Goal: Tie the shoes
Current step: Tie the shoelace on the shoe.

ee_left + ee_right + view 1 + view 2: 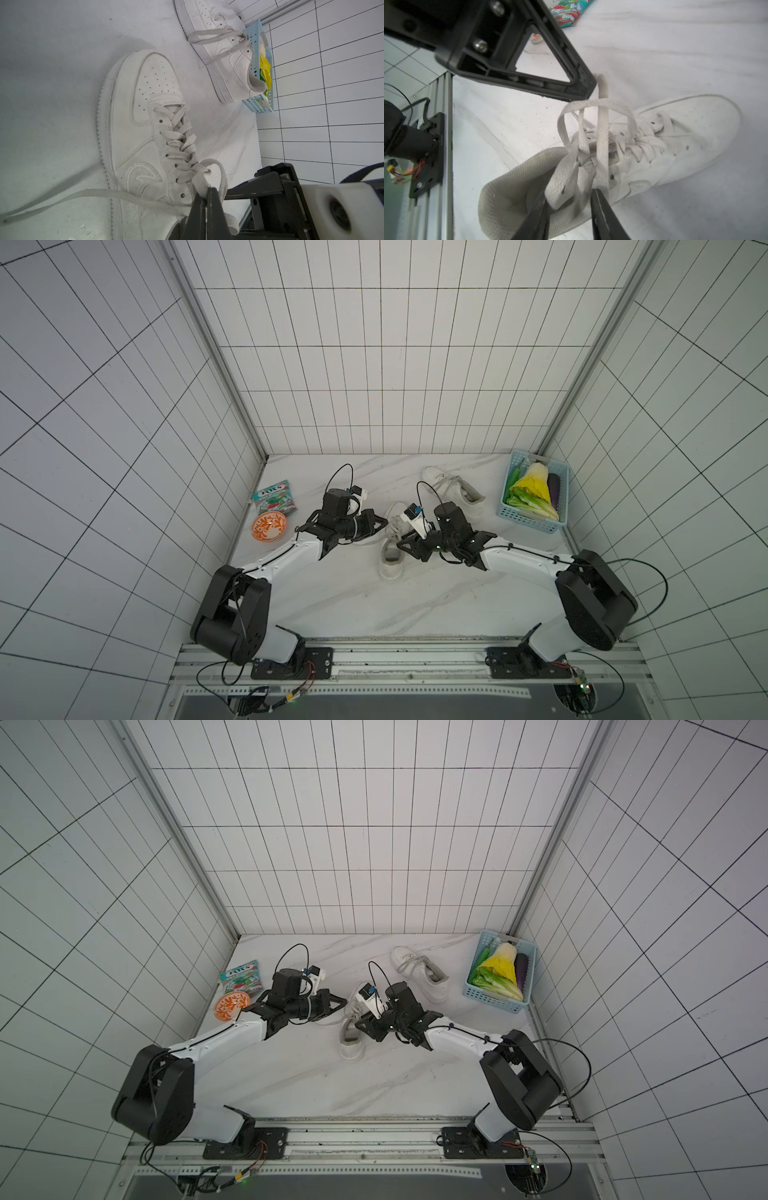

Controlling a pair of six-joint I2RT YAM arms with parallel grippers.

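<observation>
A robot test cell in a lab. White grid-lined wall panels point(374, 364) in aluminium frames box in a marble-patterned table point(353, 605). An aluminium rail point(407, 657) along the table's near edge carries the bolted bases of the left arm point(282, 558) and right arm point(523, 558), with a bare circuit board point(584, 689) beside it. A basket point(528, 521) of vegetables point(534, 485) sits in the far right corner.

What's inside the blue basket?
A yellow-green cabbage, a purple eggplant and a green vegetable fill the basket. Its floor beneath them is hidden.
</observation>
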